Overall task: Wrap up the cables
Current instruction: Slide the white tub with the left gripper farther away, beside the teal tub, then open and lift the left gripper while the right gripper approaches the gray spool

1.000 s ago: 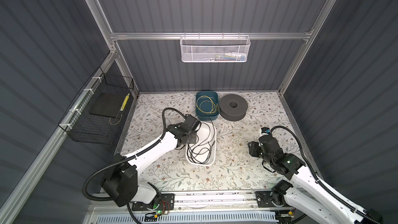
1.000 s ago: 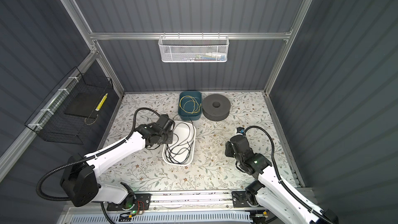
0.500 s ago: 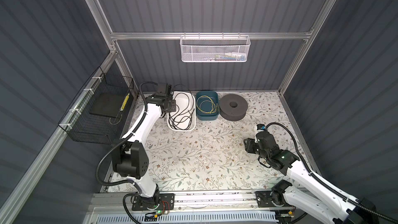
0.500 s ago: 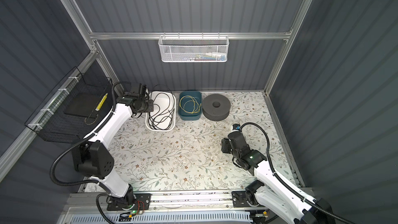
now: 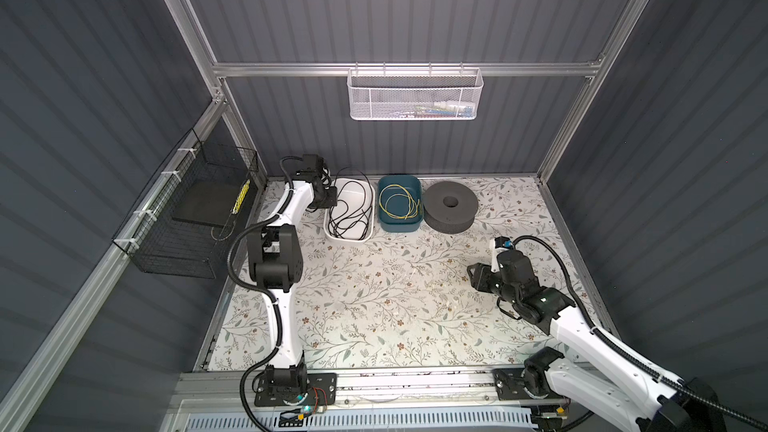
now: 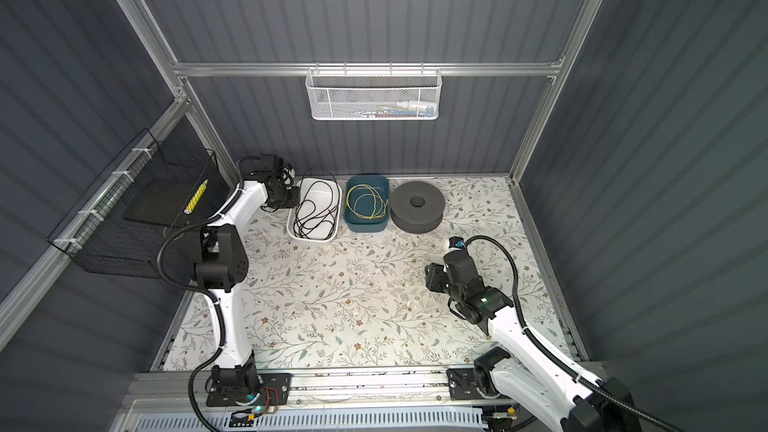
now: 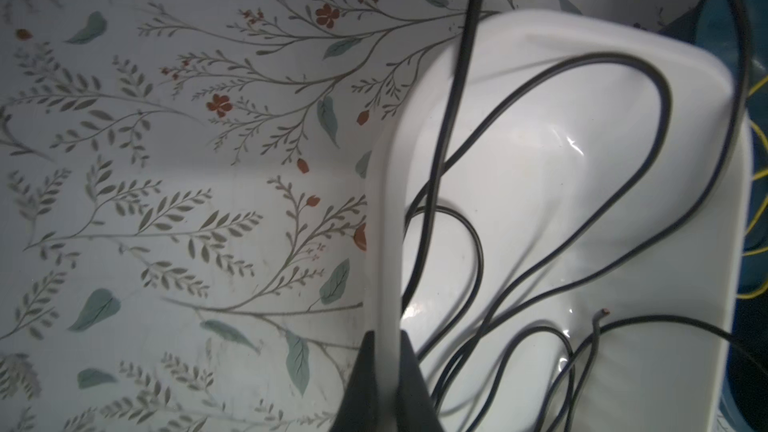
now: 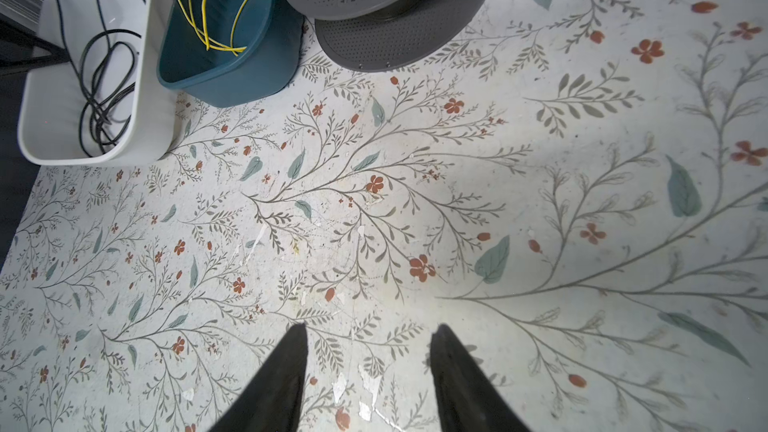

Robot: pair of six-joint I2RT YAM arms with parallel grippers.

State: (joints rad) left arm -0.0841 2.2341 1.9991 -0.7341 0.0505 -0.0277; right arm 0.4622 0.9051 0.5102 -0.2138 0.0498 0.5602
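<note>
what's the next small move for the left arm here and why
Probably open the left gripper and let go of the white bin. It is shut on the bin's rim, the bin appears to rest beside the teal bin, and the black cable lies loose inside, not yet gathered.

Left arm [image 5: 295, 203]: I am reaching it up to the upper left of the floor area in both top views. My left gripper [image 7: 385, 336] is pinching tight on the rim of the white tub [image 7: 384, 201]. Right arm [image 5: 590, 338]: I am holding it bent low at lower right, with the right gripper [image 8: 372, 328] parted and empty.
</note>
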